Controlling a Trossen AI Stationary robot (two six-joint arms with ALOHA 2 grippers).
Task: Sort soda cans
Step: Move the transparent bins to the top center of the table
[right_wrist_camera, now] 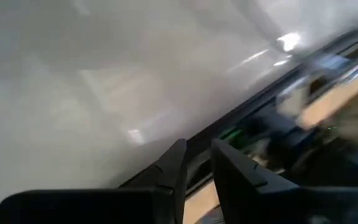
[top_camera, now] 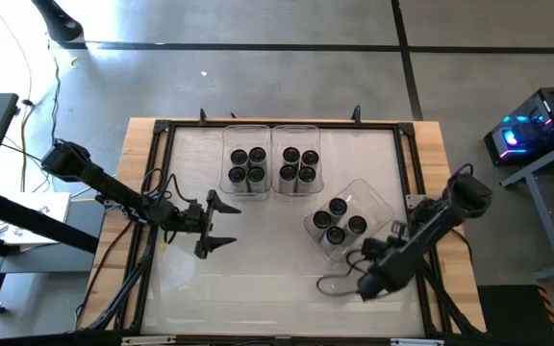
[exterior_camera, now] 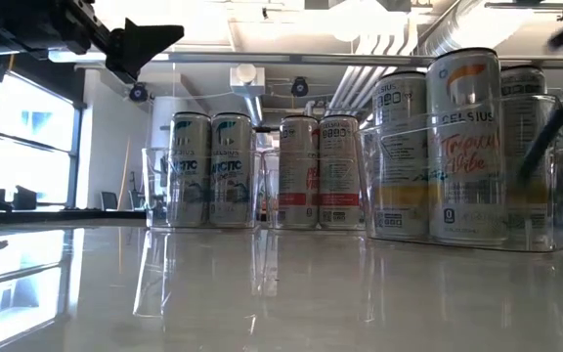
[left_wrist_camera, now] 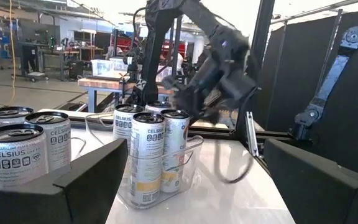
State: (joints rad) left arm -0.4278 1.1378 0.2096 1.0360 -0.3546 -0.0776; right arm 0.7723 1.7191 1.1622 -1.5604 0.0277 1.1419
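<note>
Overhead, twelve Celsius soda cans [top_camera: 246,165] stand in fours inside three clear plastic bins [top_camera: 301,133]: two bins side by side at the table's far edge, a third bin [top_camera: 378,200] skewed nearer the right arm. The left gripper [top_camera: 221,223] hovers wide open and empty over the table [top_camera: 258,279]. The right gripper [right_wrist_camera: 194,163], nearly closed, holds nothing.

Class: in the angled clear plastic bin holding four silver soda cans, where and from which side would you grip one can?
Grip a silver soda can by its upper sidewall, from straight above: it stands upright, and the angled clear plastic bin walls and neighbouring cans block its sides.
</note>
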